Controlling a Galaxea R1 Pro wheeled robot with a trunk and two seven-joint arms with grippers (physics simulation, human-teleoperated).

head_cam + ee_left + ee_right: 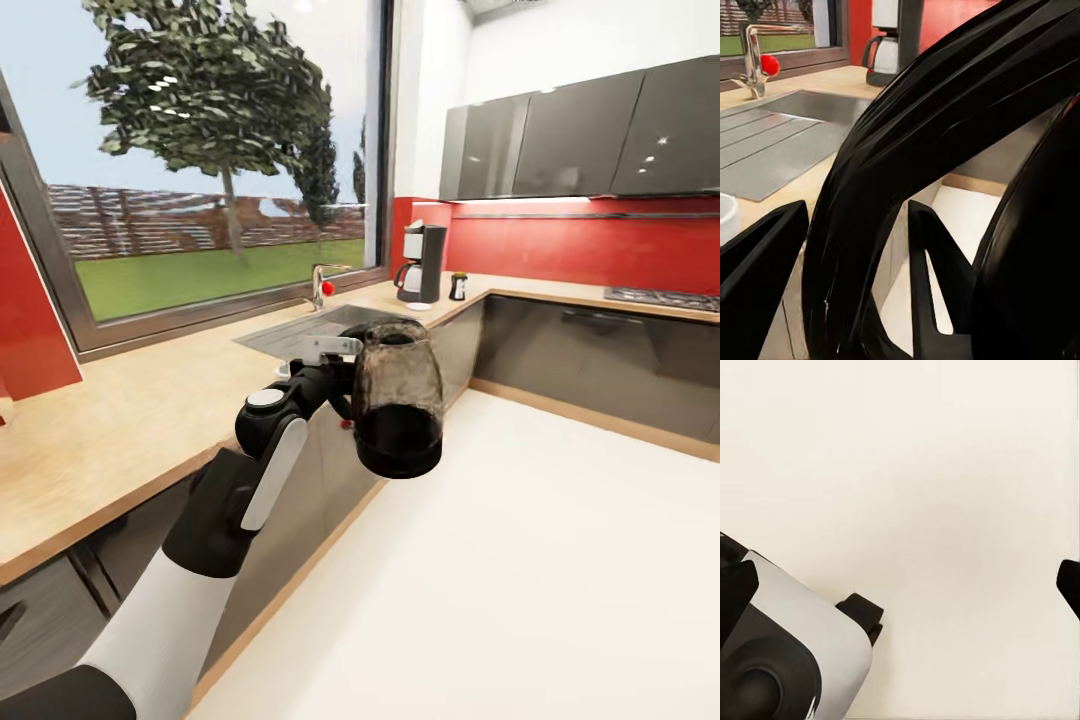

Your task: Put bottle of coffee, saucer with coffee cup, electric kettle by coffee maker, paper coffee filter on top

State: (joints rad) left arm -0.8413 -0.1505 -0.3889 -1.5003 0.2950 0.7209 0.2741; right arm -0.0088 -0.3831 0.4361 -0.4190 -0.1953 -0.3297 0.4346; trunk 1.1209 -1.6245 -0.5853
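Note:
My left gripper (348, 388) is shut on the black handle of the electric kettle (398, 405), a smoky glass body held upright in the air just off the kitchen countertop (150, 410) edge. In the left wrist view the handle (945, 150) passes between the two black fingers (761, 255). The coffee maker (424, 262) stands in the far corner of the worktop, with the bottle of coffee (458, 286) just to its right and a small white flat thing (420, 305) at its foot. The right gripper (904, 589) hangs open over bare floor.
A grey inset sink (310, 330) with a faucet (320, 285) lies between me and the coffee maker (889, 37). Dark cabinets run under the counter, and a hob (660, 297) sits at the far right. A white rim (726, 217) shows by the sink (787, 142).

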